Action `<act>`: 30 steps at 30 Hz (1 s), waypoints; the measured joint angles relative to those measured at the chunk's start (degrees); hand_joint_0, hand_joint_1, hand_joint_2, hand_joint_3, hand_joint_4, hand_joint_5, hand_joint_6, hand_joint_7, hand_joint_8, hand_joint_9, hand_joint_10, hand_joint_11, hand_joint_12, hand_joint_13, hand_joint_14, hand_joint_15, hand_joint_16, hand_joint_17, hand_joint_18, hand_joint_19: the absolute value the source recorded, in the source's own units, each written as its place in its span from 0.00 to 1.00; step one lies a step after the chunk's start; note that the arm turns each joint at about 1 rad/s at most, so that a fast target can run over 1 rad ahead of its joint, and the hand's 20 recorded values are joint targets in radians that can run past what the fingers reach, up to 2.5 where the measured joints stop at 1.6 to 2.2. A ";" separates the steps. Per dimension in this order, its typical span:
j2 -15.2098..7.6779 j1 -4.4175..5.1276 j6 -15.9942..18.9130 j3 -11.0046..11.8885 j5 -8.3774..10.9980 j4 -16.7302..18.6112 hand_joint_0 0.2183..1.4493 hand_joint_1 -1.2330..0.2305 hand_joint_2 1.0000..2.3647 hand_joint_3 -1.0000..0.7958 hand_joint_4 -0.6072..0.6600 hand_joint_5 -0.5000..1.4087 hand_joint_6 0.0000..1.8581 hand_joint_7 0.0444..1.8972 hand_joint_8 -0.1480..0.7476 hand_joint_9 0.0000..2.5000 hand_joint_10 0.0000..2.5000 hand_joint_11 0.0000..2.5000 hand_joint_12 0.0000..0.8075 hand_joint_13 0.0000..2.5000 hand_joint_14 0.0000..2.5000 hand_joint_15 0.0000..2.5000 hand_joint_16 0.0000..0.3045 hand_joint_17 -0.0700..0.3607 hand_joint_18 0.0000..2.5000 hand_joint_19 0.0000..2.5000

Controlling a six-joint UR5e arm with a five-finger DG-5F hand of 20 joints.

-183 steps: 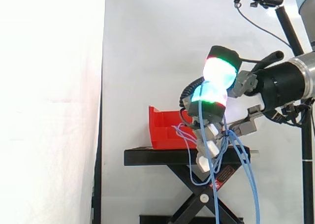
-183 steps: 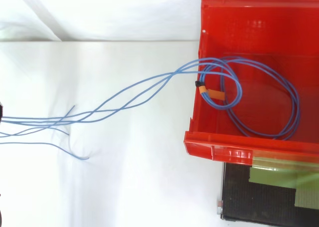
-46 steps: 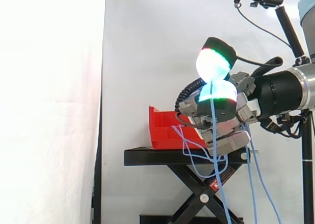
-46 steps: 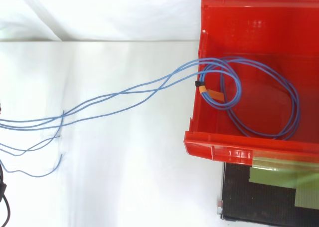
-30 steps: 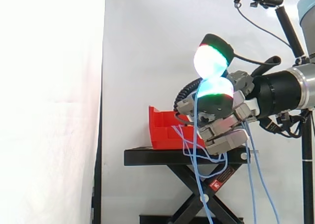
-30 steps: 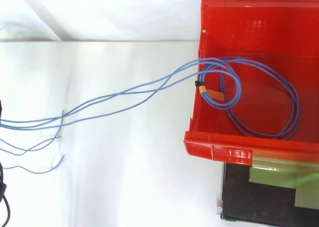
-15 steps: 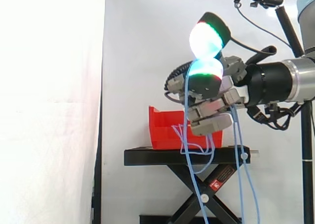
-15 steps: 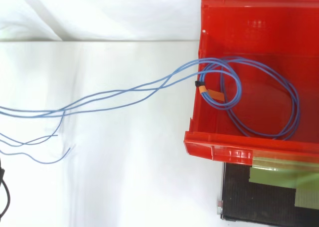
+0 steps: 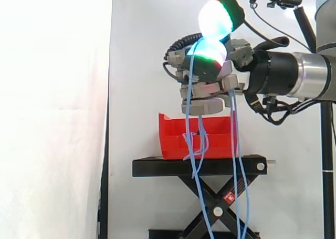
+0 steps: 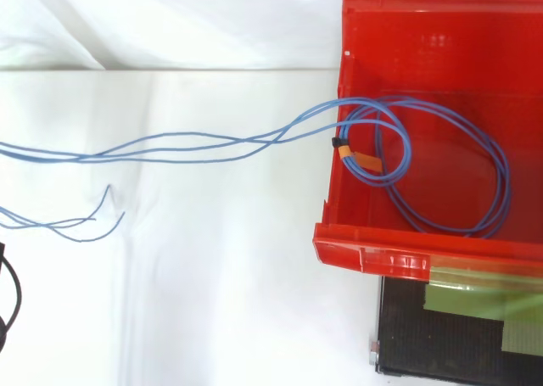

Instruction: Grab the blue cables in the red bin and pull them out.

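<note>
In the side view my hand (image 9: 210, 86) hangs above the red bin (image 9: 178, 139), fingers curled round several blue cables (image 9: 195, 160). The strands droop from the hand, some running into the bin and others hanging down past the stand. From above, the blue cables (image 10: 204, 147) stretch from the left edge across the white surface and over the wall of the red bin (image 10: 356, 248). A loose coil (image 10: 462, 178) bound with an orange tie (image 10: 356, 157) still lies inside the bin. Free cable ends (image 10: 81, 223) dangle at the left.
The bin stands on a black scissor-lift stand (image 9: 199, 168) before a white curtain. A camera on a black pole (image 9: 283, 0) rises at the top right of the side view. Green tape marks the black platform (image 10: 467, 318) below the bin.
My hand has risen with the cables, from beside the stand's top to above the bin. In the top view the strands have swung upward and drawn straighter; the coil stays put.
</note>
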 measured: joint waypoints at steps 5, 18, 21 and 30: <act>0.00 -0.05 -0.85 0.52 -0.01 0.14 0.47 0.15 0.00 0.00 0.77 0.52 0.65 0.10 0.50 0.42 0.54 0.44 0.44 0.41 1.00 0.25 0.14 0.38 0.46 0.63; 0.00 -0.19 -6.95 0.88 -0.01 3.74 0.44 0.18 0.00 0.00 0.78 0.53 0.63 0.10 0.52 0.43 0.53 0.44 0.45 0.41 1.00 0.24 0.14 0.39 0.45 0.61; 0.00 -0.32 -9.48 0.89 -0.05 5.25 0.44 0.19 0.00 0.00 0.78 0.53 0.62 0.10 0.51 0.43 0.53 0.44 0.45 0.41 1.00 0.24 0.14 0.39 0.45 0.60; 0.00 -0.72 -15.50 0.89 -0.17 7.70 0.42 0.22 0.00 0.00 0.78 0.57 0.58 0.13 0.53 0.46 0.50 0.45 0.46 0.42 1.00 0.24 0.15 0.40 0.45 0.59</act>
